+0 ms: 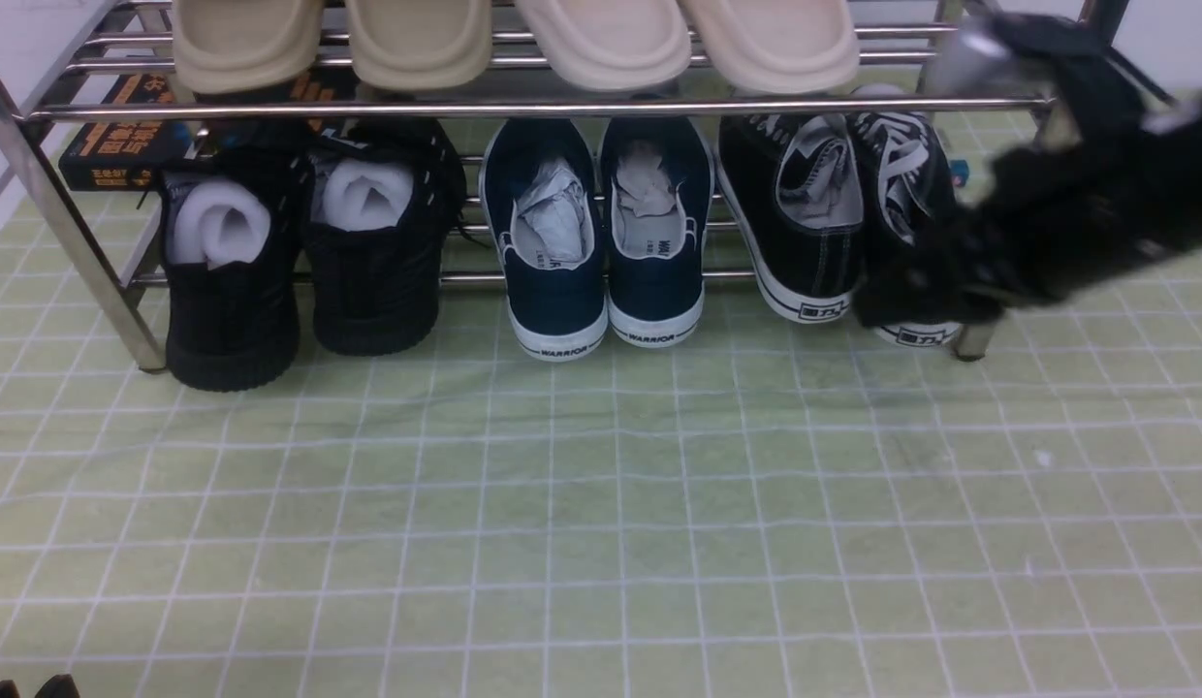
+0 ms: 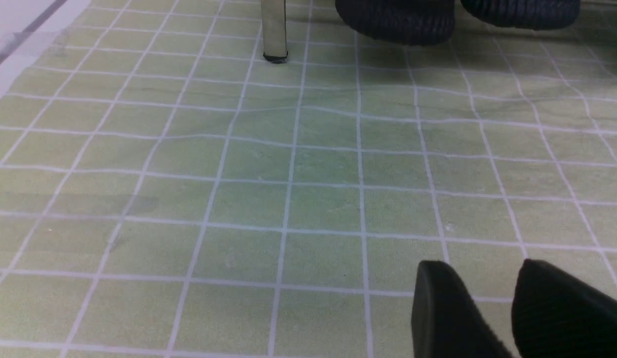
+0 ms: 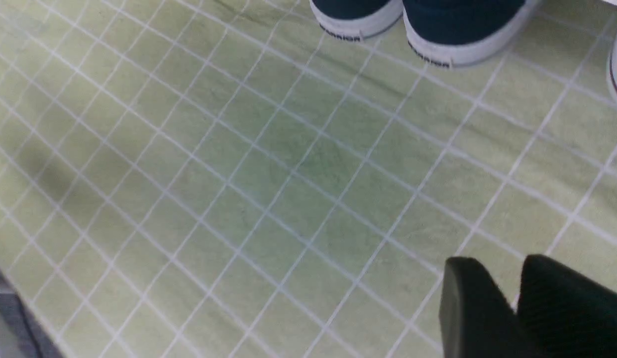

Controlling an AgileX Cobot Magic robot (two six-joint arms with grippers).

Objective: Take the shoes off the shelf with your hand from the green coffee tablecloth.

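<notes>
The shoes (image 1: 834, 218) sit on the lower tier of the shelf (image 1: 523, 109), at its right end. The right pincer (image 3: 507, 278) is partly open and empty, near the right shoe. Spread the jaws, grip one heel below the upper rail, then withdraw over the green coffee tablecloth (image 1: 601, 504)
</notes>
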